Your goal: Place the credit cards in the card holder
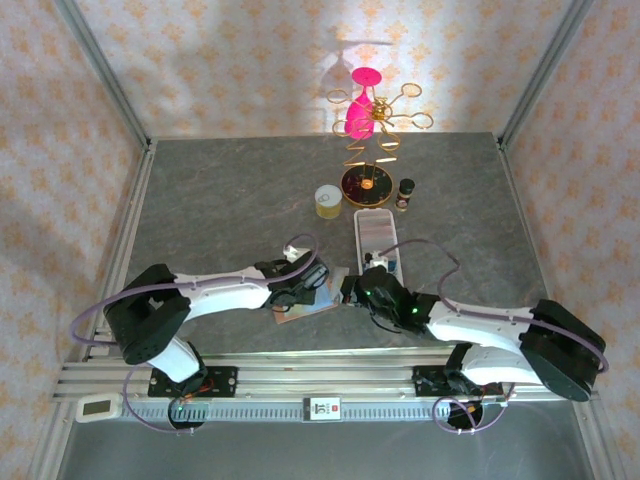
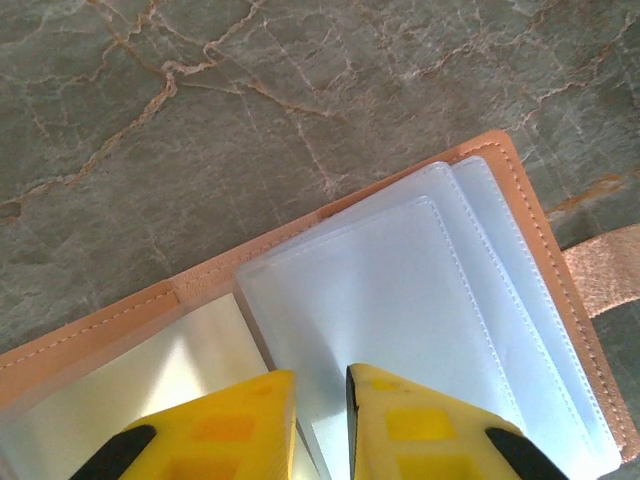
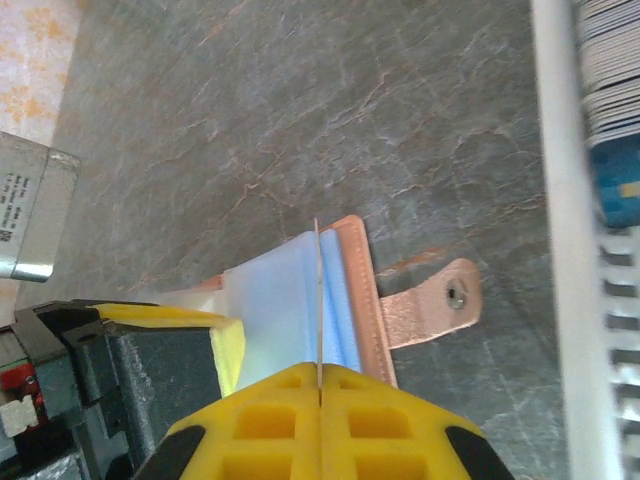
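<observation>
No writing can be read: the print on the stacked cards [image 3: 610, 70] in the white tray [image 3: 555, 200] is too small, and the label on the grey box [image 3: 30, 200] is blurred. The blue card [image 3: 612, 185] lies among them.

The card holder [image 3: 360, 290] lies open on the veined grey stone counter [image 2: 200, 120], between the two arms. It is tan stitched leather with clear plastic sleeves [image 2: 400, 320]. Its tab [image 3: 425, 310] carries a metal stud [image 3: 456, 295] and points toward the tray.

The right gripper [image 3: 319, 385] is pressed together on a thin pale credit card [image 3: 318, 300]. The card is seen edge-on, its long axis pointing away from the fingers over the sleeves.

The left gripper [image 2: 320, 385] shows a narrow gap over a sleeve edge; I cannot tell whether it pinches it.
</observation>
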You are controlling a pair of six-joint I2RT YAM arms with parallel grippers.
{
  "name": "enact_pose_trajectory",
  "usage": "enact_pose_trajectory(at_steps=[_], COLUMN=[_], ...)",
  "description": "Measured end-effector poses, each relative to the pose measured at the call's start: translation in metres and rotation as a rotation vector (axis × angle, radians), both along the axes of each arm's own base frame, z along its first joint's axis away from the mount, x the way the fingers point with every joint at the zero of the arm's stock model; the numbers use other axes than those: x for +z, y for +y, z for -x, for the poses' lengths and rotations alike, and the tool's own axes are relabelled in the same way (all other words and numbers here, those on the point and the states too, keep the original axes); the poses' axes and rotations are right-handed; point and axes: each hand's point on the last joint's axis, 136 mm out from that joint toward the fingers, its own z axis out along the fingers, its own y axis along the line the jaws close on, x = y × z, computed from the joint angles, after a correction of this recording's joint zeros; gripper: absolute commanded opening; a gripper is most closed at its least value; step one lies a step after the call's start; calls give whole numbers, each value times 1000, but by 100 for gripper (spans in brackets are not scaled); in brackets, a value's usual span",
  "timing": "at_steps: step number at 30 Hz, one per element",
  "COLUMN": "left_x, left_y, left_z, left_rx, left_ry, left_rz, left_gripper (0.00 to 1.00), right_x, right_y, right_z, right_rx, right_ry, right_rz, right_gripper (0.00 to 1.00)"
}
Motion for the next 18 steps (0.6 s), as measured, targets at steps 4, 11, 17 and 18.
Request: enact_pose_trajectory(at_steps=[4,11,17,18], left_x=[0,-4,-3,-3], left_y=[4,5,7,8], left_z=[2,4,6,6], left_rx=[6,6,7,7], left_ry=[-5,3,-6,-8], left_rz=[18,35,47,49], left_gripper=[14,12,11,11], right_x=[-7,-16,-15,-14], right_y=[7,14,20,21], right_z=[0,-4,-5,-5], right_rx=[18,24,35,37], right_ry=[17,34,33,32], right_rz=[3,17,0,-4], right_gripper=[0,0,0,0])
